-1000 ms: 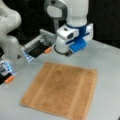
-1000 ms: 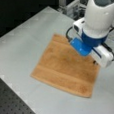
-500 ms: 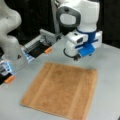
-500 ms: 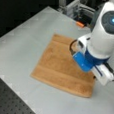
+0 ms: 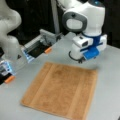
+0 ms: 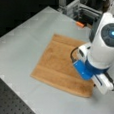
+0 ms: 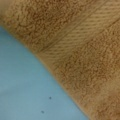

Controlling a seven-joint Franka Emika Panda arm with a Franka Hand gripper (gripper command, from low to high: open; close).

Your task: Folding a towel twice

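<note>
Currently:
Towel (image 5: 61,91): flat and unfolded on the grey worktop (image 5: 107,100), lower middle in both front views; no fold made yet.
Pincer (image 5: 81,60): above the towel's edge at a front view's upper right; whether spread or pressed together, cannot tell.
Wrist view: towel edge and a paler band (image 7: 82,35) close below.
Handling: likely soft, light and limp; a corner or edge beside a band looks best to pinch.

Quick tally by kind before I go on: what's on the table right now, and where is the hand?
Towel: 1, orange-brown, lying flat and unfolded, with 2 paler bands.
Table: 1, grey.
Hand: 1, above the towel's edge at a front view's top right, holding nothing.
Orange-tipped pieces beyond the towel: 2 in a front view.
Total: 5.
</note>
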